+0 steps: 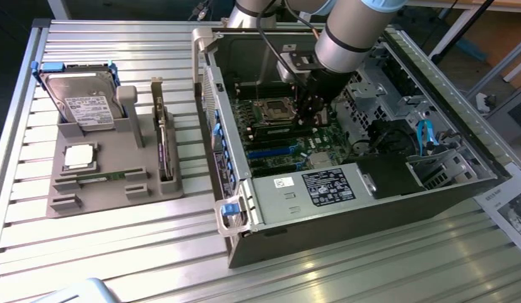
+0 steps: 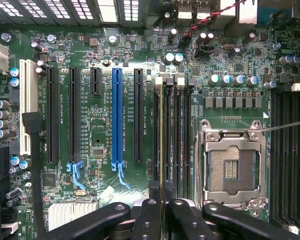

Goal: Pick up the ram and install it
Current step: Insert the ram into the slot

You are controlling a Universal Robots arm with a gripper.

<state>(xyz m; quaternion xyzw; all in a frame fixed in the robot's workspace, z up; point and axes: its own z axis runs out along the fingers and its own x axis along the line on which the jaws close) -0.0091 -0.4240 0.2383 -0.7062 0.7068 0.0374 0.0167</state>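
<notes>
The ram (image 2: pixel 161 140) appears edge-on in the wrist view as a thin yellow-green line running from between my black fingers (image 2: pixel 147 215) along the bank of black memory slots (image 2: pixel 179 130). My gripper (image 2: pixel 162 202) is shut on it. In the exterior view the gripper (image 1: pixel 315 120) reaches down inside the open computer case (image 1: pixel 243 183), just above the motherboard (image 1: pixel 282 142) beside the empty processor socket (image 2: pixel 233 167). I cannot tell whether the ram's lower edge touches a slot.
A grey fixture (image 1: pixel 117 189) at the exterior view's left carries a hard drive (image 1: pixel 84 101), a square silver processor (image 1: pixel 79 156), an upright dark expansion card (image 1: pixel 164 148) and a thin green strip (image 1: pixel 105 178) in its front slot. Case walls, drive bays and blue cables (image 1: pixel 424 136) crowd the arm.
</notes>
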